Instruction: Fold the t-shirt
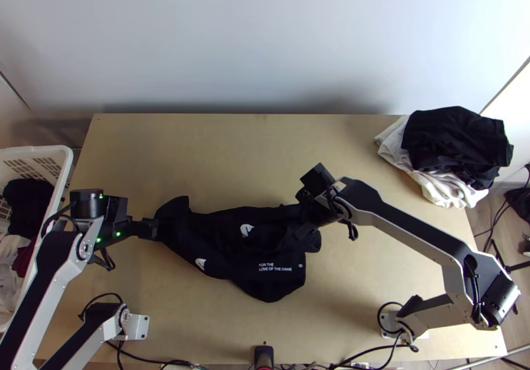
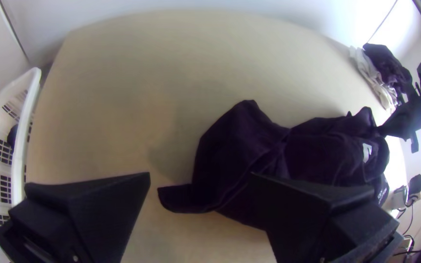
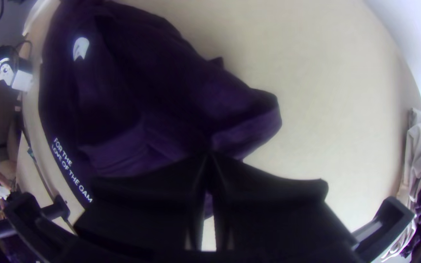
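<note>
With 12 o'clock at the table's wall side, the top view shows the black t-shirt (image 1: 268, 287) bunched and creased near the middle of the light wooden table (image 1: 199, 138), reaching towards 6. A white emblem (image 1: 246, 230) sits near the cloth's middle, a second at its 8 o'clock, and white lettering (image 1: 275, 267) at its 4. The left gripper (image 1: 151, 229) is at the shirt's 9 o'clock end, the right gripper (image 1: 303, 229) low over its 3 o'clock end. Black cloth (image 1: 454, 134) lies on white cloth (image 1: 397, 138) at the table's 2 o'clock corner; a white basket (image 1: 63, 154) with garments in it stands beyond the 9 o'clock edge. In the left wrist view, the left gripper (image 2: 200, 175) has its fingers spread wide with nothing pinched, and the t-shirt stretches from beside them towards 3 o'clock. In the right wrist view, the right gripper (image 3: 210, 155) has its fingertips together on a fold of the t-shirt, creases running in to them, with more of the cloth spreading towards 9 o'clock.
</note>
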